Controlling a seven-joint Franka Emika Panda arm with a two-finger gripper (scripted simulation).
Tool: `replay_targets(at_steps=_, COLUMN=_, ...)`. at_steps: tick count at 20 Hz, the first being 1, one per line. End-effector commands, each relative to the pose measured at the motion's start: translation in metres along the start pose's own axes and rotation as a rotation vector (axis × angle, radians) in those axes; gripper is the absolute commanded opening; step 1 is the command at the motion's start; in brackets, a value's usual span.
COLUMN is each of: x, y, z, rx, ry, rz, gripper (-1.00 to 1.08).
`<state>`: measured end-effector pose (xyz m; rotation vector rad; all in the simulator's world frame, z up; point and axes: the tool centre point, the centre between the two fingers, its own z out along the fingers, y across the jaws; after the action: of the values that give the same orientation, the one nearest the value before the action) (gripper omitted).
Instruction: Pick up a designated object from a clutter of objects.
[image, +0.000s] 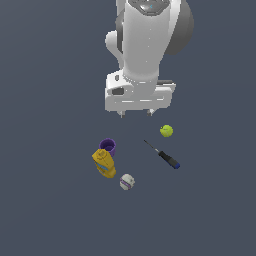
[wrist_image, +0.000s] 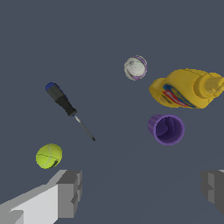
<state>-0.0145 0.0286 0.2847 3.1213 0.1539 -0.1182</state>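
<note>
Hovering high above a plain dark grey surface (image: 50, 210), a white robot arm points its fingers (wrist_image: 142, 192) straight down; they are spread wide and hold nothing, and in the wrist view one finger (wrist_image: 70, 192) shows clearly while the other sits at the frame edge. Taking the screwdriver (image: 162, 155) as the landmark, since it is the thing to be picked up: it lies flat on the surface, a thin dark shaft leading to a black handle with a blue cap, set at a slant, and the fingers are not yet over it. Nearest the fingers in the wrist view, a yellow-green tennis ball (wrist_image: 49, 156) rests near the screwdriver's shaft tip, apart from it. Next comes the screwdriver itself (wrist_image: 69, 110). On the far side of its tip stands a purple cup (wrist_image: 166, 129), open end up, with a mustard-yellow bottle (wrist_image: 188, 89) standing just beside the cup. Farthest off, a white baseball (wrist_image: 135, 68) sits alone. Likely risks from here: the shaft is slim and low, so fingers closing off-centre or across the wrong angle could slip past it or pinch only the tip and let it pivot out; descending too near the tip could also nudge the tennis ball and send it rolling.
</note>
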Motion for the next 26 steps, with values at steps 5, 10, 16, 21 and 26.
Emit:
replay_targets(at_steps=5, x=0.008, y=-0.008, z=0.016, rx=-0.008, ry=0.004, rz=-0.048, gripper=1.0)
replay_targets(at_steps=10, x=0.019, y=-0.022, z=0.042, rx=-0.019, ry=0.013, rz=-0.127, gripper=1.0)
replay_targets(at_steps=16, x=0.034, y=-0.05, z=0.091, rx=-0.032, ry=0.028, rz=-0.275, gripper=1.0)
replay_targets(at_steps=21, x=0.042, y=-0.082, z=0.141, rx=-0.034, ry=0.045, rz=-0.425, gripper=1.0)
replay_targets(at_steps=26, x=0.043, y=-0.108, z=0.179, rx=-0.028, ry=0.06, rz=-0.542, gripper=1.0)
